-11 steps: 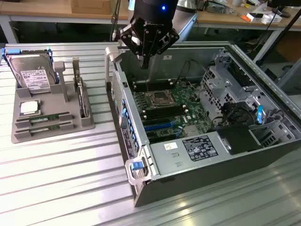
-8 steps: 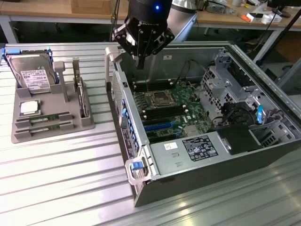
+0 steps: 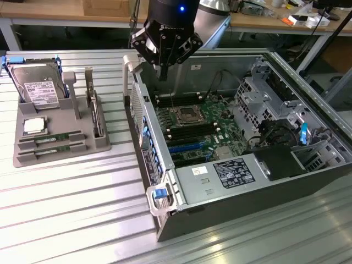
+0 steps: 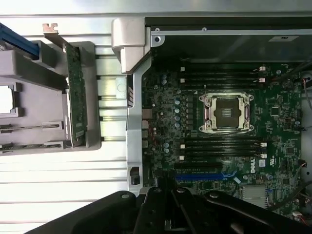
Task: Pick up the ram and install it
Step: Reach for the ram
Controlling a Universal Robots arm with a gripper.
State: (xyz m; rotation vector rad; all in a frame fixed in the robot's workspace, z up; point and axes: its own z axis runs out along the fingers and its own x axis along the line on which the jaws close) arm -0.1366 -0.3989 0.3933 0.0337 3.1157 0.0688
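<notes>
Gripper (image 3: 163, 74) hangs in the upper middle of the exterior view with its black fingers pressed together and nothing between them. It is poised above the far left corner of the open case (image 3: 165, 181), beside the case's left wall. Under it lies the green board (image 3: 204, 144), with the bare metal socket (image 3: 186, 114) a little toward the exterior view's right of the fingertips. Long black slots (image 3: 190, 131) run on both sides of the socket, all unfilled, and a blue slot (image 3: 185, 147) lies nearer the camera.

The ram (image 3: 53, 137) is well apart from the gripper, at the exterior view's left. It sits in a slot at the front of the grey tray (image 3: 60, 157), with a second stick (image 3: 52, 147) in the next slot. On the same tray are the square chip (image 3: 34, 125) just behind the ram, the drive (image 3: 38, 85) propped at the back, and a card (image 3: 97, 113) standing on edge along the tray's right side. Tray and case rest apart on the ribbed metal table (image 3: 71, 209).
</notes>
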